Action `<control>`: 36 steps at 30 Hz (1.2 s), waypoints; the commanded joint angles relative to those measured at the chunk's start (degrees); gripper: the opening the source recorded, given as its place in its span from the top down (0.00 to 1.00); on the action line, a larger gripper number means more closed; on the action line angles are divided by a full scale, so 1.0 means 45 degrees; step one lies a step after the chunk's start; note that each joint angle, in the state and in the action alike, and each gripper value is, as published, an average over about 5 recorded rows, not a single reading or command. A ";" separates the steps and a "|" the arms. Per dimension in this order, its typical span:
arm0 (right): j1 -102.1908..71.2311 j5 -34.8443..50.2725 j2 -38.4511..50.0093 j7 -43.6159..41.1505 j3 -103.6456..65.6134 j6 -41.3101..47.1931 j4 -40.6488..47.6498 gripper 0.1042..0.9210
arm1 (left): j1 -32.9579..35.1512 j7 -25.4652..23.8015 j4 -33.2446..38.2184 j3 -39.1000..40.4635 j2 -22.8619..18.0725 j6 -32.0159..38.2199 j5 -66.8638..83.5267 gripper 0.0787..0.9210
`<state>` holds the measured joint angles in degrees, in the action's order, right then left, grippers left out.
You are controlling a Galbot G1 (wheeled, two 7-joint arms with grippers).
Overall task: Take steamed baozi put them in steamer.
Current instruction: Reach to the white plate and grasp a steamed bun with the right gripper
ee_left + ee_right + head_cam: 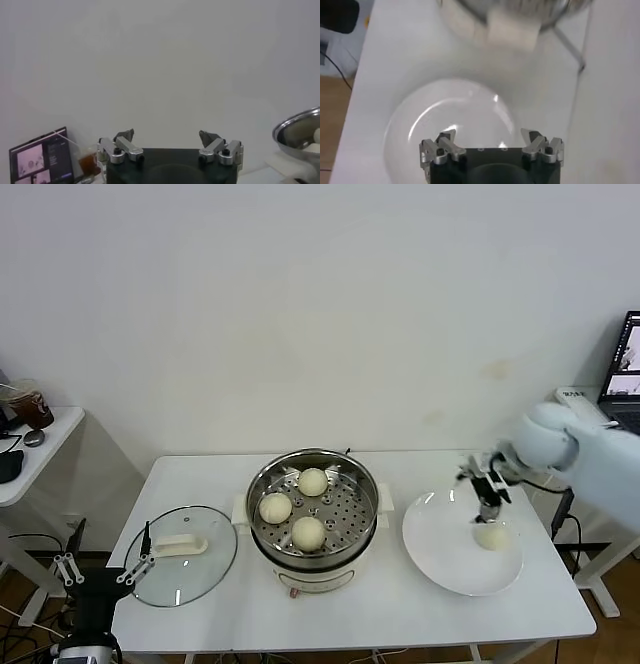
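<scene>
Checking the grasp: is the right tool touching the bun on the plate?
No: head view shows the right tool above the round cream-white dough bun, with a clear gap between them.

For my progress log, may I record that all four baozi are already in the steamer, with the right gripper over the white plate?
Not quite: the head view shows three baozi in the steamer; the fourth baozi lies on the white plate. The right gripper is indeed over that plate.

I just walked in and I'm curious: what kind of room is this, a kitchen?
Probably a lab or office, not a kitchen: a steamer on a plain white table by a bare wall, a laptop on a side desk, cables on the floor.
</scene>
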<state>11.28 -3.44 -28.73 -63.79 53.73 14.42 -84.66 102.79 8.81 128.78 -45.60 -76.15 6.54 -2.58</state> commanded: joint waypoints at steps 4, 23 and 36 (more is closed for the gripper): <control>-0.4304 -0.3328 -0.0765 -0.0156 -0.3846 -0.1058 0.3529 0.12 | 0.0145 -0.0003 0.0047 -0.0073 -0.0093 -0.0021 -0.0068 0.12; -0.4514 -0.4153 -0.3431 -0.0409 -0.4420 -0.1886 0.6284 0.12 | 0.0200 -0.0042 -0.0011 -0.0190 -0.0201 -0.0077 -0.0131 0.12; -0.4363 -0.3910 -0.3211 -0.0719 -0.4136 -0.1565 0.5899 0.48 | 0.0174 -0.0045 -0.0021 -0.0179 -0.0182 -0.0083 -0.0118 0.12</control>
<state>-7.86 -20.85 -42.16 -66.35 35.44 7.40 -59.18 103.54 8.61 128.65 -46.40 -76.99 6.14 -3.14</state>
